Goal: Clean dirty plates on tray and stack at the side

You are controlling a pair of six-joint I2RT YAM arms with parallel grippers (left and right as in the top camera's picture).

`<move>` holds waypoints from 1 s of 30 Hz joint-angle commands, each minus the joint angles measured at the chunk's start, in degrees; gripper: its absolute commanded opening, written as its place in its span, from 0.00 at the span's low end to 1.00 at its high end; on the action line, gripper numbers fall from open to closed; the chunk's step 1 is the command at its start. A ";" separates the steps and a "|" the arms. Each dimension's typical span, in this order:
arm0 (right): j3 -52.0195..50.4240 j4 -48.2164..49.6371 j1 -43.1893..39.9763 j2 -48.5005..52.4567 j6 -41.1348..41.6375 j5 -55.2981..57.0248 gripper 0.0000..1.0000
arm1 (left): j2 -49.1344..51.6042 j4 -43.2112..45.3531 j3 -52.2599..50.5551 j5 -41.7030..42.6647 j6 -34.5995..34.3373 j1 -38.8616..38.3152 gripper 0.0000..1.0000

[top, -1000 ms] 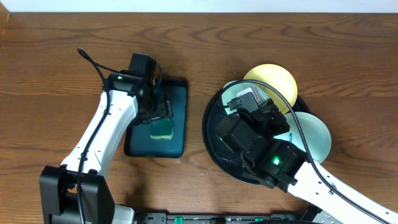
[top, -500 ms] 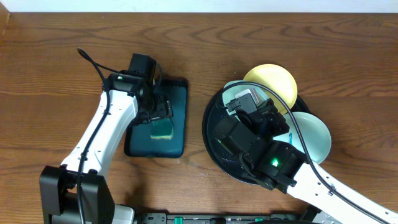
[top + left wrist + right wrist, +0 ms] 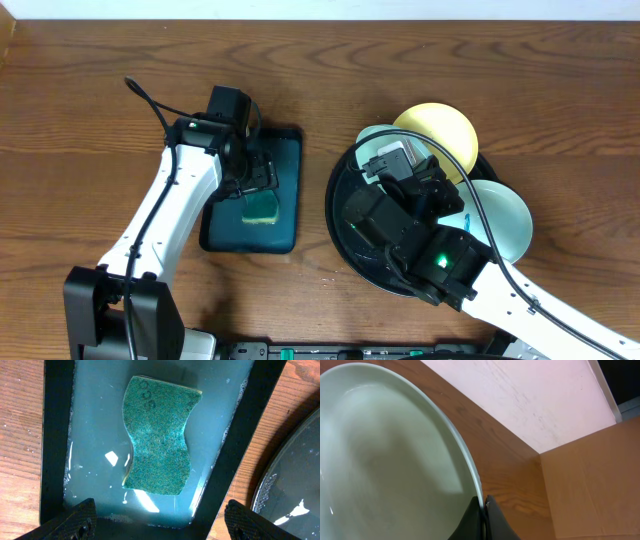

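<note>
Near right: black tray (image 3: 336,215), mostly hidden under the right arm. No plate stack shows anywhere on the table beside it, so stacking looks not yet begun.

Right edge of that tray: one mint plate (image 3: 505,215) lies over the rim, partly covered by the arm. Whether its centre is smeared cannot be told.

Mid left: teal tray (image 3: 288,150), green sponge (image 3: 157,442) lying flat in it. Left gripper (image 3: 160,520) hangs directly above, fingers spread wide, the sponge between the tips and clear of both. Nothing held. Sponge looks unclaimed, so no wiping is under way.

Mid right, farther in: right gripper (image 3: 482,510) clenched, fingertips pinching the thin rim of a second mint plate (image 3: 385,450). The face shown in the wrist view is pale with no smear visible. Overhead suggests this is the plate at the tray's far left, though the gripper hides the contact there.

Far: yellow plate (image 3: 440,128) rests over the tray's far rim, untouched.

Judgement: early stage. Two plates sit at the tray; the third is held up, gripped for handling; sponge pickup, scrubbing of each and the side stack all remain
</note>
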 commanded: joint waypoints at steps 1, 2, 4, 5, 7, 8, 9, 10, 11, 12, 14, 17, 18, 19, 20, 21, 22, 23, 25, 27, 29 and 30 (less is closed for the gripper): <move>0.81 0.24 -0.46 -0.76 1.53 1.95 0.01 | -0.20 -0.11 0.00 -0.11 0.33 0.24 0.82; 0.81 0.24 -0.87 -0.76 2.16 1.95 0.01 | -0.20 -0.11 0.00 -0.11 0.33 0.24 0.82; 0.81 0.26 -1.86 -0.76 3.41 1.90 0.01 | -0.20 -0.11 0.00 -0.11 0.33 0.24 0.82; 0.81 0.26 -2.29 -0.76 3.72 1.90 0.01 | -0.20 -0.11 0.00 -0.11 0.33 0.24 0.82; 0.81 0.26 -3.41 -0.76 3.82 1.53 0.01 | -0.20 -0.11 0.00 -0.11 0.33 0.24 0.82; 0.81 0.26 -4.11 -0.76 3.82 0.92 0.01 | -0.17 -0.11 0.00 -0.11 0.33 0.24 0.83; 0.81 0.26 -4.81 -0.76 3.82 -0.28 0.01 | -0.20 -0.11 0.00 -0.11 0.33 0.24 0.82; 0.81 0.26 -5.62 -0.76 3.85 -2.99 0.01 | -0.20 -0.11 0.00 -0.11 0.33 0.24 0.82; 0.81 0.26 -6.38 -0.76 4.26 -6.93 0.01 | -0.20 -0.11 0.00 -0.11 0.33 0.24 0.82; 0.81 0.26 -7.37 -0.76 5.55 -13.33 0.01 | -0.20 -0.11 0.00 -0.11 0.33 0.24 0.82; 0.81 -0.24 -9.88 -0.76 6.21 -25.20 0.01 | -0.17 -0.11 0.00 -0.11 0.33 0.24 0.82; 0.90 -2.38 -15.15 -1.38 11.82 -25.20 0.01 | -0.17 -0.11 0.00 -0.11 0.33 0.24 0.82; 0.92 -2.29 -17.38 -1.79 13.64 -26.01 0.01 | -0.20 -0.11 0.00 -0.11 0.33 0.24 0.82; 1.16 -2.03 -19.41 -2.40 13.88 -28.94 0.01 | -0.17 -0.11 0.00 -0.11 0.33 0.24 0.82; 1.51 -1.55 -21.27 -2.97 12.92 -33.05 0.01 | -0.20 -0.11 0.00 -0.11 0.33 0.24 0.82; 1.86 -0.98 -22.56 -3.58 11.19 -36.96 0.01 | -0.17 -0.11 0.00 -0.11 0.33 0.24 0.82; 2.01 -0.42 -23.28 -4.00 8.85 -39.26 0.01 | -0.20 -0.11 0.00 -0.11 0.33 0.24 0.82; 2.14 -0.33 -23.30 -4.37 6.49 -38.97 0.01 | -0.20 -0.11 0.00 -0.11 0.33 0.24 0.82; 2.23 -0.66 -22.32 -4.72 2.67 -34.18 0.01 | -0.20 -0.11 0.00 -0.11 0.33 0.24 0.82; 2.23 -0.98 -19.98 -4.79 -1.01 -27.87 0.01 | -0.17 -0.11 0.00 -0.11 0.33 0.24 0.82; 2.23 -0.76 -15.26 -4.79 -5.33 -19.52 0.01 | -0.17 -0.11 0.00 -0.11 0.33 0.24 0.82; 2.23 -0.31 -12.81 -4.79 -7.23 -15.78 0.01 | -0.20 -0.11 0.00 -0.11 0.33 0.24 0.82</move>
